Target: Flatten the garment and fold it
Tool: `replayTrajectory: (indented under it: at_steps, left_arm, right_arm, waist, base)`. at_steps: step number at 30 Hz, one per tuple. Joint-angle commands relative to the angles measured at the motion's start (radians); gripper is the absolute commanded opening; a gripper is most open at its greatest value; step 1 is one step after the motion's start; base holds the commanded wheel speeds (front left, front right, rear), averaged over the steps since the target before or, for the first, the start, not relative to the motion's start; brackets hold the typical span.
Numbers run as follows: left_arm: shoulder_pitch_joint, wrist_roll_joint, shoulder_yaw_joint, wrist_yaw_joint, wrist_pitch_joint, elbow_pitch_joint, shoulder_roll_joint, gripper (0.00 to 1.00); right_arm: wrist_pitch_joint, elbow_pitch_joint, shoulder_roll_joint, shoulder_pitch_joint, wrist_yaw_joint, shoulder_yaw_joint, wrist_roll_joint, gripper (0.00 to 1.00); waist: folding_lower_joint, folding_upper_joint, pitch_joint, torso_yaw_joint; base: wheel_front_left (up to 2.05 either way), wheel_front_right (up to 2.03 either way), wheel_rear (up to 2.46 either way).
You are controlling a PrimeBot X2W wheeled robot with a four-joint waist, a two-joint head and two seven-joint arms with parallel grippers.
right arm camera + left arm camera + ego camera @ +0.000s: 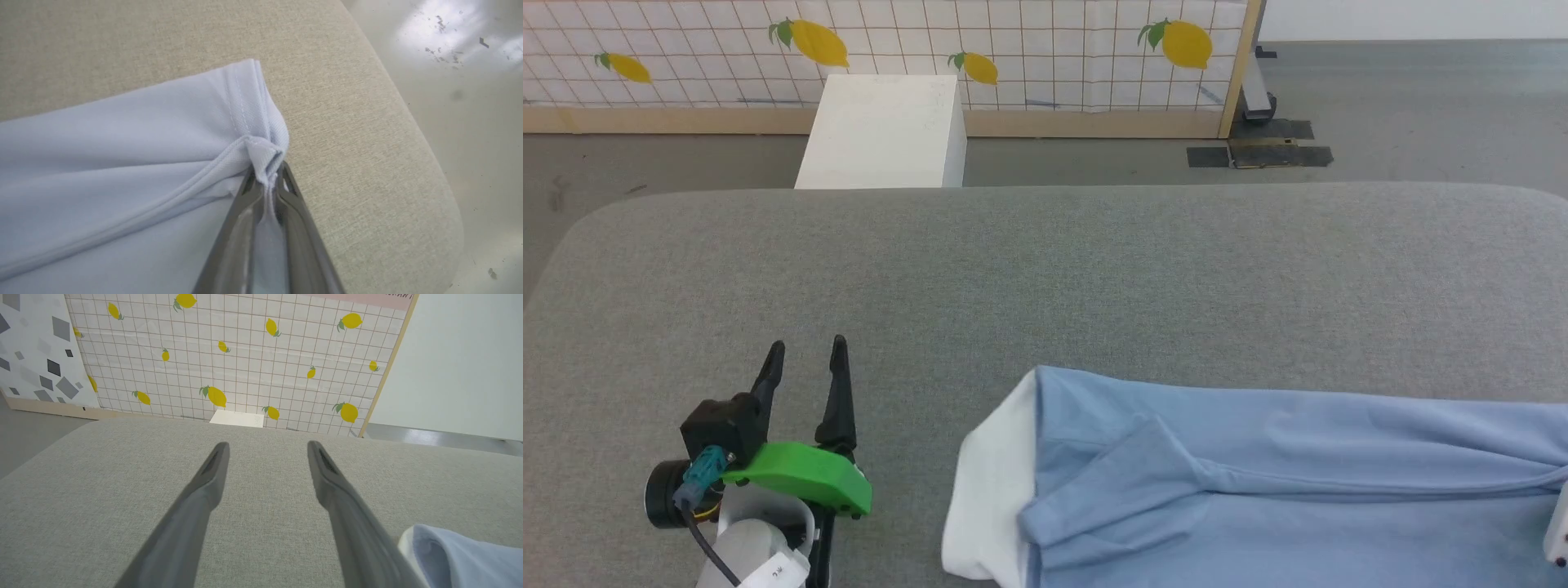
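we see the garment [1258,474], a light blue shirt, lying on the big grey soft table [1045,269]. it lies at the near side of the table and runs from the middle out past the right edge of the head view. it is not flat. it has long folds, and one flap lies bent over near its left end. a white cloth [988,490] peeks out at that left end, touching the blue shirt. we cannot tell how far it goes under.

the right gripper [267,173] is at a corner of the shirt, near a rounded edge of the table. its two fingers are squeezed together on a small bunch of the hem, and blue cloth is pinched between them.

the left gripper [809,345] is over bare table, to the left of the shirt and apart from it. its two dark fingers stand wide apart with nothing between them. they point toward the far side of the table, where a white box [882,131] stands on the floor in front of a wall with yellow lemons [1054,49].
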Motion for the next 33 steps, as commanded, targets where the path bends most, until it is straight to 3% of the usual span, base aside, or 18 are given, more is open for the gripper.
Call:
replayTrajectory:
  at_steps: [1,5,9,14,15,16,22,27,33]
  left_arm:
    - [-0.014,0.01,0.005,-0.005,-0.004,0.005,-0.004,1.0]
    - [-0.009,0.018,0.01,-0.012,-0.004,0.011,-0.009,1.0]
    - [0.001,0.025,0.015,-0.017,-0.004,0.013,-0.014,1.0]
    - [0.011,0.034,0.021,-0.022,-0.004,0.01,-0.018,1.0]
    - [0.014,0.038,0.023,-0.024,-0.004,0.007,-0.02,1.0]
    - [0.014,0.04,0.023,-0.025,-0.004,0.008,-0.02,1.0]
    - [0.006,0.046,0.02,-0.029,-0.004,0.009,-0.025,1.0]
    - [-0.015,0.05,0.018,-0.033,-0.004,0.005,-0.031,1.0]
    - [-0.039,0.054,0.012,-0.04,-0.004,0.0,-0.042,1.0]
  right_arm:
    - [-0.013,0.001,-0.006,-0.02,-0.002,-0.008,-0.015,0.0]
    - [0.0,0.0,0.003,-0.022,-0.002,-0.001,-0.014,0.0]
    - [0.094,-0.076,0.024,0.02,-0.002,0.075,0.027,0.0]
    - [0.319,-0.339,0.053,0.128,-0.002,0.234,0.137,0.0]
    - [0.437,-0.536,0.06,0.19,-0.002,0.347,0.208,0.0]
    - [0.477,-0.606,0.061,0.211,-0.002,0.397,0.234,0.0]
    - [0.58,-0.837,0.06,0.234,-0.002,0.681,0.311,0.0]
    - [0.522,-0.79,0.057,0.14,-0.002,0.87,0.331,0.0]
    - [0.376,-0.56,0.062,-0.013,-0.002,1.04,0.349,0.0]
  waist:
    - [0.0,-0.0001,-0.001,0.001]
    - [0.0,-0.0001,-0.009,0.004]
    - [0.0,-0.0001,-0.019,0.008]
    - [0.0,-0.0001,-0.027,0.013]
    - [0.0,-0.0001,-0.029,0.015]
    - [0.0,-0.0001,-0.03,0.017]
    - [0.0,-0.0001,-0.027,0.03]
    - [0.0,-0.0001,-0.004,0.047]
    - [0.0,-0.0001,0.031,0.083]
  base:
    - [0.0,0.0,0.0]
    - [0.0,0.0,0.0]
    - [0.0,0.0,0.0]
    - [0.0,0.0,0.0]
    - [0.0,0.0,0.0]
    - [0.0,0.0,0.0]
    - [0.0,0.0,0.0]
    - [0.0,0.0,0.0]
    - [0.0,0.0,0.0]
